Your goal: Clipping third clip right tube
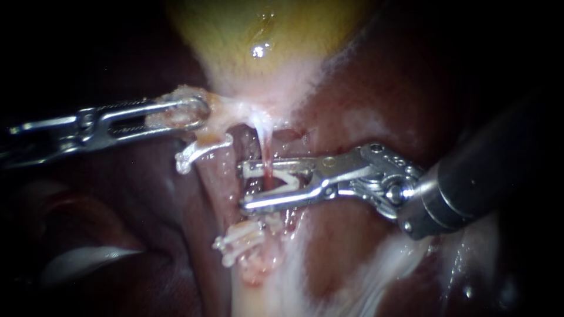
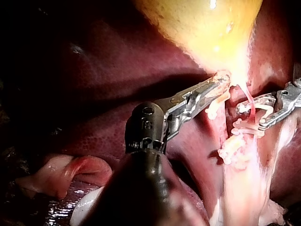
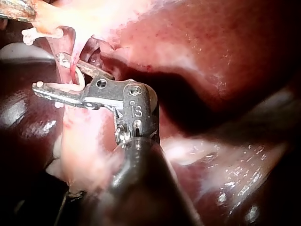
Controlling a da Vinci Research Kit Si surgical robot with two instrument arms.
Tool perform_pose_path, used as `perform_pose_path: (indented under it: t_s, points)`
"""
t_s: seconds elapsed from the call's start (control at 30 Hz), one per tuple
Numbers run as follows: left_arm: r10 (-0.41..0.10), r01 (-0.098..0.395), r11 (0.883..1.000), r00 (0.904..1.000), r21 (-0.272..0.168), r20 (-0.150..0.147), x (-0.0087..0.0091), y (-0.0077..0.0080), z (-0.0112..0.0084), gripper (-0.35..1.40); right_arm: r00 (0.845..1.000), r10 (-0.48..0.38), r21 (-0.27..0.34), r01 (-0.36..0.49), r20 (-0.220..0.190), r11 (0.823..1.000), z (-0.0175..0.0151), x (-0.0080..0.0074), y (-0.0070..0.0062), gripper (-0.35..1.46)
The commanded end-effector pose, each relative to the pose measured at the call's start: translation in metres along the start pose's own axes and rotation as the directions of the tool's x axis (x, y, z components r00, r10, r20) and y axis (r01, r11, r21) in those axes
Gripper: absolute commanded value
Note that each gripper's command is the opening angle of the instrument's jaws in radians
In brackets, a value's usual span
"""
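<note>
Across the right tube (image 1: 265, 149), an open clip (image 1: 282, 179) is held in the parted jaws of the right instrument (image 1: 244, 188); squeezing shut is likely needed next. Tissue (image 1: 218, 114) is clamped by the left instrument (image 1: 200, 111).

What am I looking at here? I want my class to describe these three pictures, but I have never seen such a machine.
A surgical robot is working on a pig's liver and yellowish gallbladder on a bench. One picture comes from the endoscope, close to the tissue. The other two come from a camera on each arm. The left instrument grips pale tissue just below the gallbladder. The right instrument holds a white clip, still spread open, astride a thin pink tube. Another clip sits on the tissue nearby.
</note>
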Motion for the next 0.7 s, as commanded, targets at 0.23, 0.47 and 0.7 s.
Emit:
perform_pose_path:
  t_s: [0.23,0.47,0.7]
  points:
    - [0.0,0.0,1.0,1.0,0.0,0.0,0.0,0.0,0.0,-0.35,1.0,0.002,0.004,-0.002,0.001,1.0,0.0,0.0003,-0.0001,0.45]
    - [0.0,0.0,1.0,1.0,0.0,0.0,0.0,0.0,0.0,-0.35,1.0,0.009,-0.029,-0.01,-0.025,1.0,-0.0004,0.0018,-0.0001,0.28]
    - [0.0,0.0,1.0,1.0,0.0,0.0,0.0,0.0,0.0,-0.35,0.999,0.015,-0.084,-0.019,-0.042,0.996,-0.0013,0.0021,0.0002,-0.15]
